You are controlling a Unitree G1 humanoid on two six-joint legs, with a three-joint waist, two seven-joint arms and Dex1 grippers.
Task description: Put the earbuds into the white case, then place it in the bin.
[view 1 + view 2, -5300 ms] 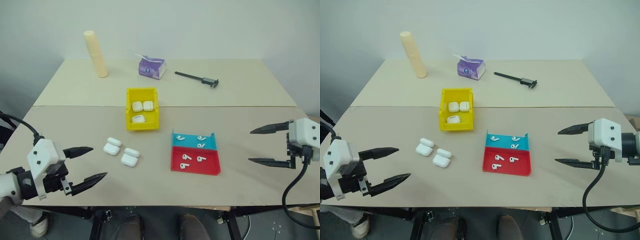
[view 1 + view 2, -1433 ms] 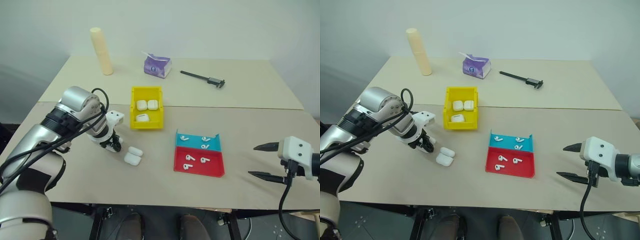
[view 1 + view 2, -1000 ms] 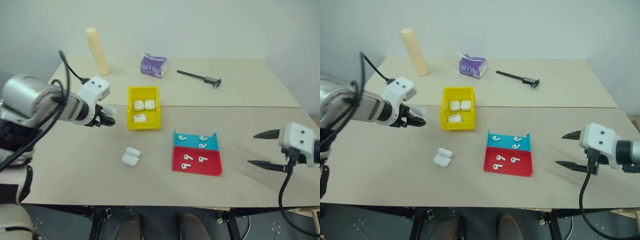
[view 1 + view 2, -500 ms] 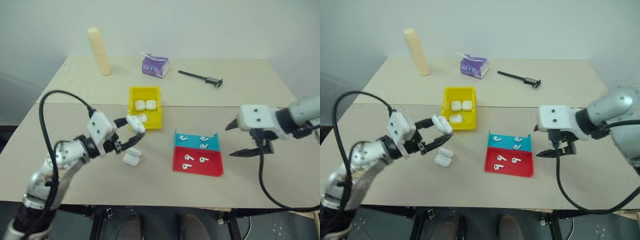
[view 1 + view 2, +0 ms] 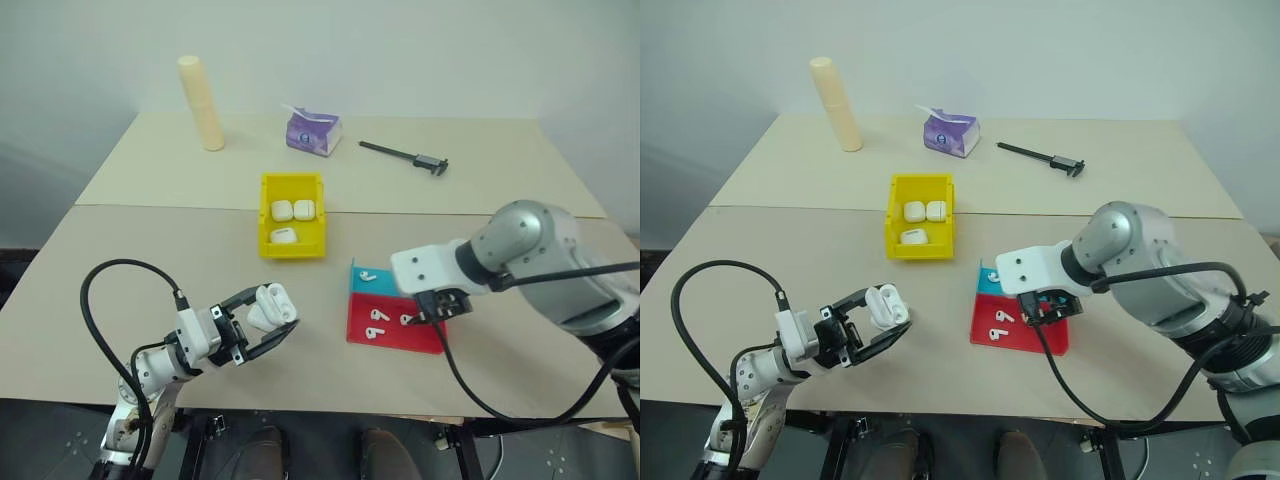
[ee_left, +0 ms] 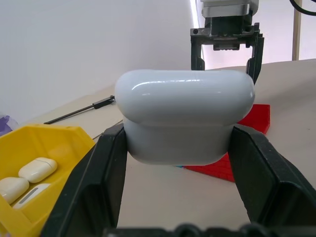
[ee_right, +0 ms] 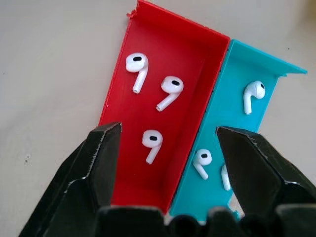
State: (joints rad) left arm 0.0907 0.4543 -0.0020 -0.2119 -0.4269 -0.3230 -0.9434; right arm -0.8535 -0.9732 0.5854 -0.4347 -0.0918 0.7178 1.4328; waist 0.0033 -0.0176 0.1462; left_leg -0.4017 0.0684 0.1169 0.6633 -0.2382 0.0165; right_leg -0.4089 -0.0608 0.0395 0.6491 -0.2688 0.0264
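A white case (image 6: 183, 116) is clamped in the left pincer (image 5: 262, 322). Below the spread right pincer (image 7: 168, 148), earbuds (image 7: 152, 143) are held by a red tray (image 7: 168, 74) and teal tray (image 7: 232, 98). Beyond, three cases are held in the yellow bin (image 5: 291, 220).

Silver arms, black cables, black-fingered white end effector (image 5: 262, 322)

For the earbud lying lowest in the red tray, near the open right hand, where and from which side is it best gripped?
Probably from above, across the earbud's short stem: it lies flat and apart from the others on the red tray's floor, between the right hand's open fingers.
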